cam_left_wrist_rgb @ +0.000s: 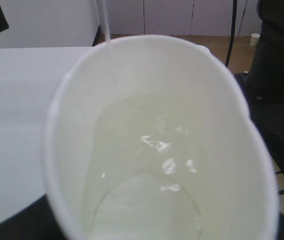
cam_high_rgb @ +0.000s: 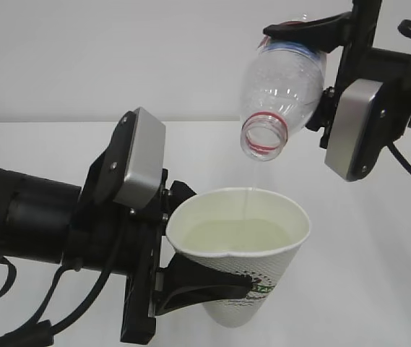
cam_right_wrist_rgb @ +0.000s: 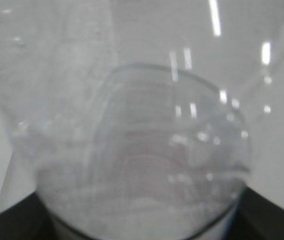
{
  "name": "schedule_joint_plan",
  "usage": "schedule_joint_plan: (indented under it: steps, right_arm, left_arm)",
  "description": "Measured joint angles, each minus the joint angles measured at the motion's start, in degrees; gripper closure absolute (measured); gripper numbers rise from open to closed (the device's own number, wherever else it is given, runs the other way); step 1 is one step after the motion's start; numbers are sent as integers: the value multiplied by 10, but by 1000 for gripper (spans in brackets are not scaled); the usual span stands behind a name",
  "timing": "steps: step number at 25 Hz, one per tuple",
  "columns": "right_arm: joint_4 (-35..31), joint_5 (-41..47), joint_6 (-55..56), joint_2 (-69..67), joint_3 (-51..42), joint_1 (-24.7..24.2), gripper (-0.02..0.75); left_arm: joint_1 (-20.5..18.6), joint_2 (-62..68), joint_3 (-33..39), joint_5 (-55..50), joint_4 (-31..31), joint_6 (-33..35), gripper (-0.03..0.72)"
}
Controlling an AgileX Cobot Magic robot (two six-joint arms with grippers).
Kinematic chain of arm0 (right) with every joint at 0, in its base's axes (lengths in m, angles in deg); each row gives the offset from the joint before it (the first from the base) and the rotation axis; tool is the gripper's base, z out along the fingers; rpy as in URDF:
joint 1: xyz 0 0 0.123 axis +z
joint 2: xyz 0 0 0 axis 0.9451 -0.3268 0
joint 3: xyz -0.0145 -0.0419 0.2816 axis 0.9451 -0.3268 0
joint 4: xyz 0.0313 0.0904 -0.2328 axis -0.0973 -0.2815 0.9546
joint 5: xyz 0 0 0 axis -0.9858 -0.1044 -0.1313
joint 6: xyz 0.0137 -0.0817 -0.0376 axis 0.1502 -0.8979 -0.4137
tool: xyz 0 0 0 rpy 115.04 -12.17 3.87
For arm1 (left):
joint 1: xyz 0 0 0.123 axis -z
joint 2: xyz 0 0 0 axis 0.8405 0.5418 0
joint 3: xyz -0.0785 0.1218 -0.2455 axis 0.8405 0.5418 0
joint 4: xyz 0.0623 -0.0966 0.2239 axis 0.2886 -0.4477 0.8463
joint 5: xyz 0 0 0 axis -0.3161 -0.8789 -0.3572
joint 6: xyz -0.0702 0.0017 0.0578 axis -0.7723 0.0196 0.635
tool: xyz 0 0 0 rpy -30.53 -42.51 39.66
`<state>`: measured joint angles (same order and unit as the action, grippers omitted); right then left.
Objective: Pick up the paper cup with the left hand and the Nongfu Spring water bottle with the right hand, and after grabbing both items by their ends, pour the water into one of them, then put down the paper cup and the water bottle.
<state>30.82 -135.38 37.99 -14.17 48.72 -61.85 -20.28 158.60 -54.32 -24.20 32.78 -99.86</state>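
Water [cam_high_rgb: 247, 196] falls in a thin stream from the Nongfu Spring water bottle [cam_high_rgb: 281, 92] into the paper cup [cam_high_rgb: 243, 256], ext. view. Only that view shows both arms: left hand [cam_high_rgb: 191, 260] gripping the cup from its left side, black fingers [cam_high_rgb: 205, 285] on the dimpled wall; right hand [cam_high_rgb: 313, 65] clamped on the bottle's base end, above and right of the cup. Left wrist cam looks straight into the cup [cam_left_wrist_rgb: 156, 140]: pale liquid pooled at the bottom, stream entering by the far rim. Right wrist cam shows just blurred clear plastic [cam_right_wrist_rgb: 142, 130], filling the view. Bottle's long axis slants down-left, red-ringed mouth directly over the cup, w/ a clear gap between mouth and rim. Cup leans slightly, mouth up, held off the white surface [cam_high_rgb: 378, 275], which lies bare to the cup's right.
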Motion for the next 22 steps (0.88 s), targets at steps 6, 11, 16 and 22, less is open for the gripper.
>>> schedule_joint_plan:
  steps: [6,11,16,22]
  right_arm:
    - [0,-6,34,0,0,0,257]
    - [0,-17,58,0,0,0,257]
    - [0,-18,82,0,0,0,257]
    - [0,-18,110,0,0,0,257]
  left_arm:
    - [0,0,0,0,-1,0,250]
    - [0,0,0,0,-1,0,250]
    - [0,0,0,0,-1,0,250]
    - [0,0,0,0,-2,0,250]
